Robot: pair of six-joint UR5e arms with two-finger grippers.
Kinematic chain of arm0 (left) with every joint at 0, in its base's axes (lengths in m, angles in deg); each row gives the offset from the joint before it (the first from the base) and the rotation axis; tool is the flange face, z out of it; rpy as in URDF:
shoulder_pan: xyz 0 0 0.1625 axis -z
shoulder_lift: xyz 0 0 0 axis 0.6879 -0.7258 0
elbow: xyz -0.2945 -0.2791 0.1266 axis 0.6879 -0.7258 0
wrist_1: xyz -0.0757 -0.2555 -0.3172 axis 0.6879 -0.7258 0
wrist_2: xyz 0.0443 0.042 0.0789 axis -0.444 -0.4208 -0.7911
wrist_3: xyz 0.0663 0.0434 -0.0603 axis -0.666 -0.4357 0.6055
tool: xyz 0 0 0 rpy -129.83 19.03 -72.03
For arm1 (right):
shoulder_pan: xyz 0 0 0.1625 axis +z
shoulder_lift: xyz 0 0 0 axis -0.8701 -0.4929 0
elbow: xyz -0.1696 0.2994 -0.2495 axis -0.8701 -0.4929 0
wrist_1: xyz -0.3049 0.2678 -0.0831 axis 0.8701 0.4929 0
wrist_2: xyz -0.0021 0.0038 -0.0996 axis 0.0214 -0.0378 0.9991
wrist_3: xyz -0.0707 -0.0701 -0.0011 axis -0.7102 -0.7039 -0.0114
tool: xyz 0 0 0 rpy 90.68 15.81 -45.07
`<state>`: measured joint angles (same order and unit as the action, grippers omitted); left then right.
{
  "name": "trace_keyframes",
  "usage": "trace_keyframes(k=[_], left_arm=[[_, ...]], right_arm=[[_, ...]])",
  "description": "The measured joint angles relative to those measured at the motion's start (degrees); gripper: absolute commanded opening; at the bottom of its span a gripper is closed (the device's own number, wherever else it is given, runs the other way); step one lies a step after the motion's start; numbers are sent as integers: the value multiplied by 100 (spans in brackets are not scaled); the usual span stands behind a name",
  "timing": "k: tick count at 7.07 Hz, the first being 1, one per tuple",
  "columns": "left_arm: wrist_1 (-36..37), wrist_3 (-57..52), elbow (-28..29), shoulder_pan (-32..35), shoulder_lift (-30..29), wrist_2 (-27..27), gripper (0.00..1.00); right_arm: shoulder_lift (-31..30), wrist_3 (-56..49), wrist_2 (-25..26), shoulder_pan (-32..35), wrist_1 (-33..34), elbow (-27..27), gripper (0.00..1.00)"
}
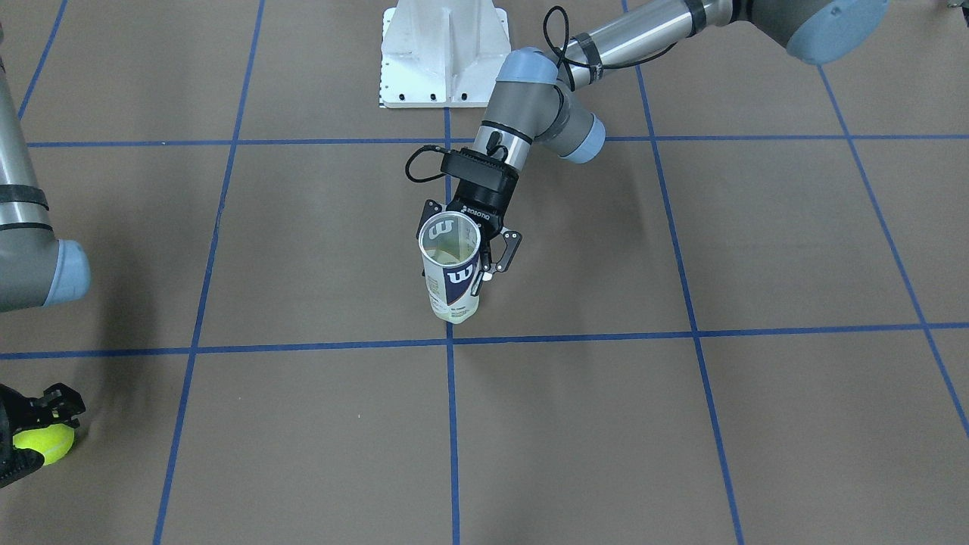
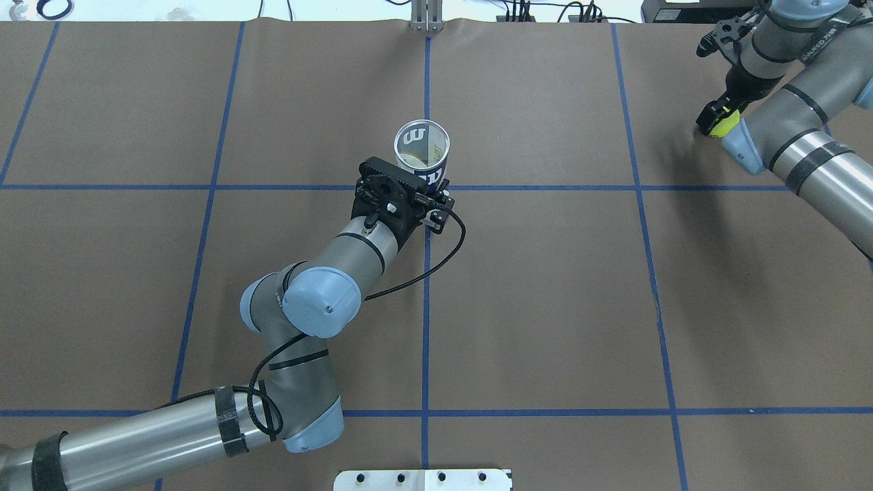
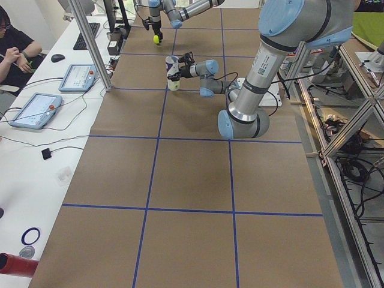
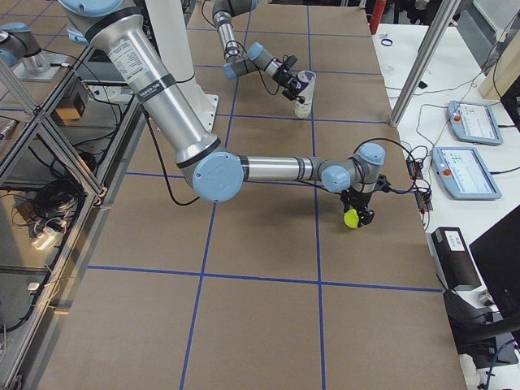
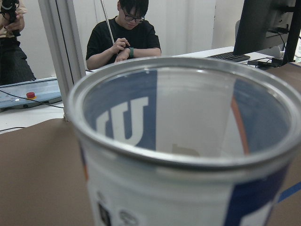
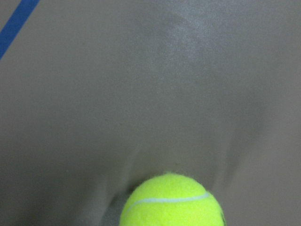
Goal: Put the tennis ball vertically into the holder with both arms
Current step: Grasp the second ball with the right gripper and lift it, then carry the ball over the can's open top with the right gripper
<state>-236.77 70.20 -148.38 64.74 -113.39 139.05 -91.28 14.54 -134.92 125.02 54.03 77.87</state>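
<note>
The holder (image 1: 456,276) is standing upright, mouth up, near the middle of the counter (image 1: 757,424). The left jaws are around it just below the metal rim. The right jaws are closing on the ball (image 1: 47,443) low over the counter, well apart from the holder. The clear tube is likely light, thin and slick, so squeezing it gently below the stiff rim looks wisest. The felt ball should give slightly and resist slip once gripped.
</note>
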Motion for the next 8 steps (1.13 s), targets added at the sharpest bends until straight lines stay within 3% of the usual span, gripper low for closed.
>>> trace_keyframes(k=[2, 4, 8], left_arm=[[2, -23, 0, 0, -5, 0, 77], [8, -27, 0, 0, -7, 0, 77], [9, -28, 30, -29, -7, 0, 77]], right_arm=[[179, 56, -14, 37, 30, 22, 0], [609, 846, -411, 112, 223, 226, 0], [1481, 4341, -1581, -332, 1180, 1867, 0]])
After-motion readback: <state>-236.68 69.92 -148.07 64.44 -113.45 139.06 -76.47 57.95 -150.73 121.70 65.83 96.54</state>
